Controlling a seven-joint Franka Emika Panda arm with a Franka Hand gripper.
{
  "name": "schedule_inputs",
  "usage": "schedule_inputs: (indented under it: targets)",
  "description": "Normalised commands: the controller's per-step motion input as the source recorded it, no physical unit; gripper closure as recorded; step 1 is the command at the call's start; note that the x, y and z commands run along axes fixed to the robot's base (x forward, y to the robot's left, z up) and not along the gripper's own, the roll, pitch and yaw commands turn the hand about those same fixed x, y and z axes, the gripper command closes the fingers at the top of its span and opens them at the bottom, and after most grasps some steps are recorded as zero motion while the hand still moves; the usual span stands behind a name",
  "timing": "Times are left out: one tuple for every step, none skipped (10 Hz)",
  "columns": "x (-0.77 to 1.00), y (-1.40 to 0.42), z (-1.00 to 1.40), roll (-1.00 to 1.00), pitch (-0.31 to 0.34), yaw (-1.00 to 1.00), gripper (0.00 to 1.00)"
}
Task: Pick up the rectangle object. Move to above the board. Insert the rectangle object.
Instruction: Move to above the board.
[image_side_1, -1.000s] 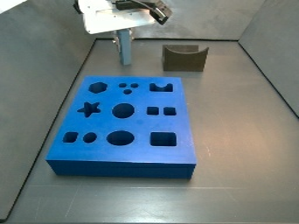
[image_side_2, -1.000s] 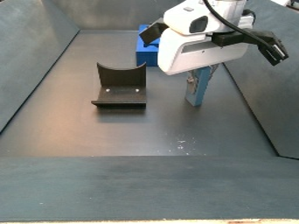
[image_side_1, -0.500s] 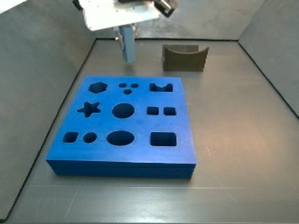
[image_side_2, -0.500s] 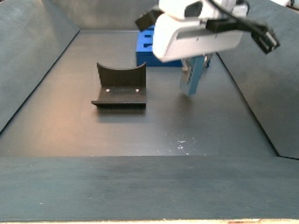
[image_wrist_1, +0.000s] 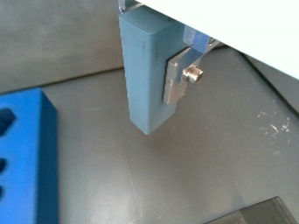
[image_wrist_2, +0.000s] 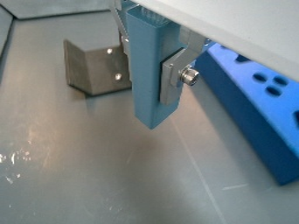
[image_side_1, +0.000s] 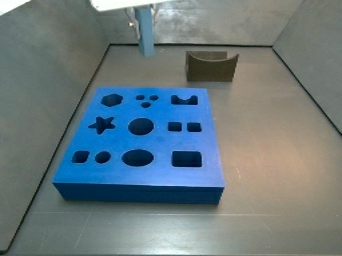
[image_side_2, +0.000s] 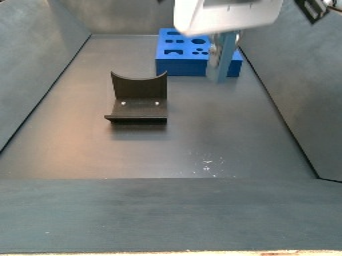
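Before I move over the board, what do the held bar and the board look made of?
The rectangle object, clamped in the end effector above the floor, looks like matte pale plastic with crisp edges, possibly printed. The board looks like thick matte blue plastic or foam; I cannot tell which.

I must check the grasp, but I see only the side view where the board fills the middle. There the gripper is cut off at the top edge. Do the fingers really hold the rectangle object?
Observer: Yes. In a wrist view a silver finger presses flat against the rectangle object.
Operator: Is the object off the floor?
Observer: Yes. In both wrist views its lower end hangs free above the grey floor.
Operator: Is it over the board already?
Observer: Not yet. In a wrist view the board lies beside the bar, not under it.
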Motion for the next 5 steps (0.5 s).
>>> schedule_inputs:
  targets:
    - [0.0,-0.2,1.0,0.26,0.112,0.06,1.0]
    - [0.0,-0.19,1.0,0.28,0.122,0.06,1.0]
    - [0.0,-0.18,1.0,0.28,0.124,0.06,1.0]
    - [0.0,-0.17,1.0,0.28,0.137,0.05,1.0]
    - [0.0,-0.16,1.0,0.27,0.147,0.05,1.0]
